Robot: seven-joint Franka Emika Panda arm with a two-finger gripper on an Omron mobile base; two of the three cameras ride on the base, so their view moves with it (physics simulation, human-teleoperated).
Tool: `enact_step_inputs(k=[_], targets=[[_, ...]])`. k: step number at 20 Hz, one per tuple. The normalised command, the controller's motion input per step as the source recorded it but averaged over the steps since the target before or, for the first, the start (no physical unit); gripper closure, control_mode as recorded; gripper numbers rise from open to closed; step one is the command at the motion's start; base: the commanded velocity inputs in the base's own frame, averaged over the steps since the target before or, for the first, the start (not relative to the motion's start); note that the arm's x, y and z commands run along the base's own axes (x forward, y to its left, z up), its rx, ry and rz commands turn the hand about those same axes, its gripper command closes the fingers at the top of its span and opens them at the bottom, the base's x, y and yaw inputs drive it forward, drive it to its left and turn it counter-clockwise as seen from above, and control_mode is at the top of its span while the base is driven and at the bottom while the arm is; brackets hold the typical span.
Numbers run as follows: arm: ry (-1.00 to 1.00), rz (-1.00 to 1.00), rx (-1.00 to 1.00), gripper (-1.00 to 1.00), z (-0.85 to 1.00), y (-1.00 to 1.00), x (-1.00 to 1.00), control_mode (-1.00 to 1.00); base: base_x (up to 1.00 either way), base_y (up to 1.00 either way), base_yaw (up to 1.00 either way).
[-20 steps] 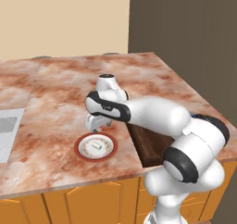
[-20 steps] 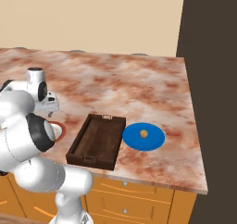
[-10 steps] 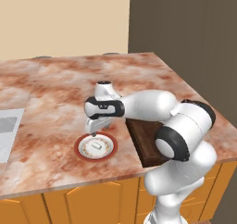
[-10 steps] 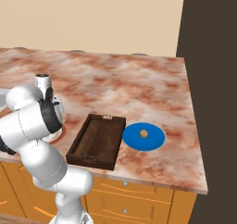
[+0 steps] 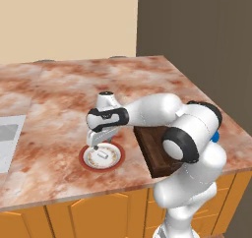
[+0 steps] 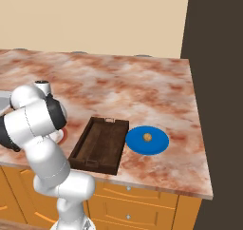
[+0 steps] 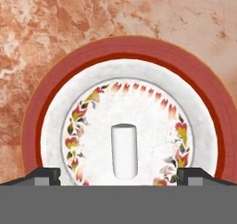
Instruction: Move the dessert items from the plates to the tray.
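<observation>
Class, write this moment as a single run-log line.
phase: reaching for first dessert | gripper: open above white cylinder on red-rimmed plate | golden ball: on blue plate | tray: no dessert

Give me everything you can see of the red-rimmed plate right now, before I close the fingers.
The round white plate with the red-brown rim lies flat on the marbled counter, near its front edge and left of the dark wooden tray. Inside the rim runs a ring of small red, yellow and green leaf patterns. It looks like glazed ceramic. A short white marshmallow-like cylinder lies on its side at the centre. The open gripper hangs just above, fingers either side of the cylinder.
</observation>
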Motion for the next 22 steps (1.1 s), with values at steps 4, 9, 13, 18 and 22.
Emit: enact_step_inputs(k=[4, 9, 13, 18, 22], targets=[[0.00, 0.00, 0.00, -1.00, -0.24, 0.05, 0.00, -1.00, 0.00, 0.00, 0.00], [0.01, 0.00, 0.00, -1.00, -0.16, 0.00, 0.00, -1.00, 0.00, 0.00, 0.00], [0.03, 0.00, 0.00, -1.00, -0.15, 0.00, 0.00, -1.00, 0.00, 0.00, 0.00], [0.04, 0.00, 0.00, -1.00, -0.23, 0.00, 0.00, -1.00, 0.00, 0.00, 0.00], [0.05, 0.00, 0.00, -1.00, -0.20, 0.00, 0.00, -1.00, 0.00, 0.00, 0.00]])
